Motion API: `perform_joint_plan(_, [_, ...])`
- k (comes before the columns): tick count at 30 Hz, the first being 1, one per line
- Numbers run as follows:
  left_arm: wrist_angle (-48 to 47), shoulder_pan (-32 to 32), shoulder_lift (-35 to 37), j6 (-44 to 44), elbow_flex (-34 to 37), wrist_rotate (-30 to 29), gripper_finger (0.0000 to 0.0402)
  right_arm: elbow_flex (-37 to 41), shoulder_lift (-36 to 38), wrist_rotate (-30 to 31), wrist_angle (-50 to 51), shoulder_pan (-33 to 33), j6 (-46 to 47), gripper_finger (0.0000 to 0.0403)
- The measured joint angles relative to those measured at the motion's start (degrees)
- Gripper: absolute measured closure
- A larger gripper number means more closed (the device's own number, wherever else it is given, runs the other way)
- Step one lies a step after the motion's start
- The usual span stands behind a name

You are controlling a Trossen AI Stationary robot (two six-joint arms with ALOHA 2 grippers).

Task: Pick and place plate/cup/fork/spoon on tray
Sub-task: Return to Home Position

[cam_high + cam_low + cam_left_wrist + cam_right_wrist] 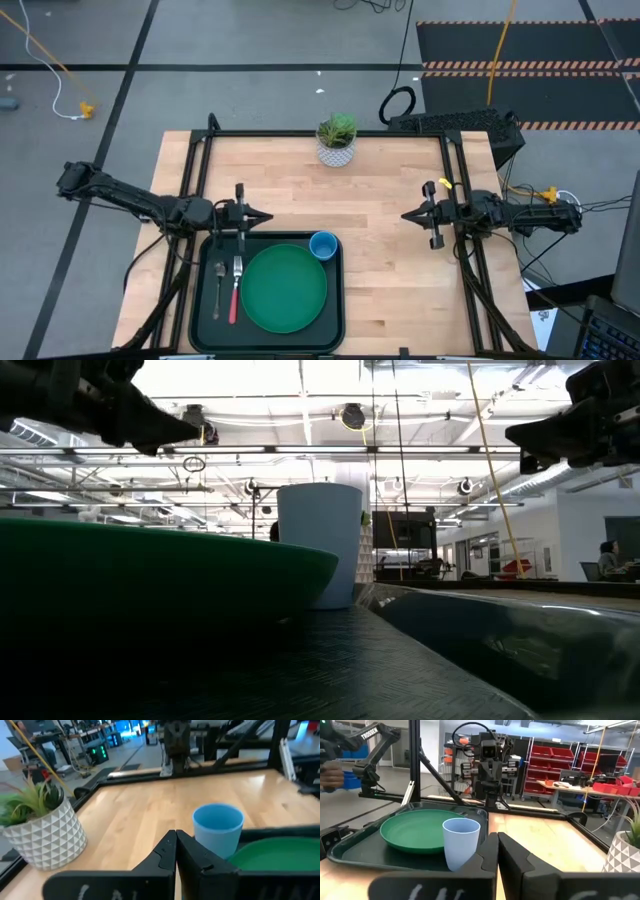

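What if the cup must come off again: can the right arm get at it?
Probably yes: the cup stands at the tray's corner facing the right gripper, with only bare table between them.

Plate: green. Cup: light blue. Tray: dark green-black. Fork: red handle, metal tines. Spoon: silver-grey. Plant pot: white, triangle-faceted pattern. Table: pale wood grain.

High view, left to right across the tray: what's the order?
spoon → fork → plate → cup, all on the tray; then, above bare table to its right, the right tool.
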State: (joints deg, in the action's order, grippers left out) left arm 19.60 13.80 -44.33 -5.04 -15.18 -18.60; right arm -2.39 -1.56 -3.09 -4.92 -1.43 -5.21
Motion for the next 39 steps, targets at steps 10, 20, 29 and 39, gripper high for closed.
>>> perform_joint_plan(10, [10.26,-2.34,0.17,0.15,9.13,2.07,0.0389,0.00,0.00,0.00,-0.38,0.00,0.02,0.0403])
perform_joint_plan(20, [15.00,-4.83,3.23,-2.69,14.62,3.00,0.0393,0.00,0.00,0.00,-0.49,0.00,0.02,0.0403])
perform_joint_plan(29, [8.72,-5.03,13.79,-6.15,14.62,5.65,0.0394,0.00,0.00,0.02,-0.46,0.00,0.02,0.0403])
perform_joint_plan(39, [1.63,-11.08,27.65,-9.25,14.62,10.28,0.0384,0.00,0.00,0.02,-0.46,0.00,0.02,0.0403])
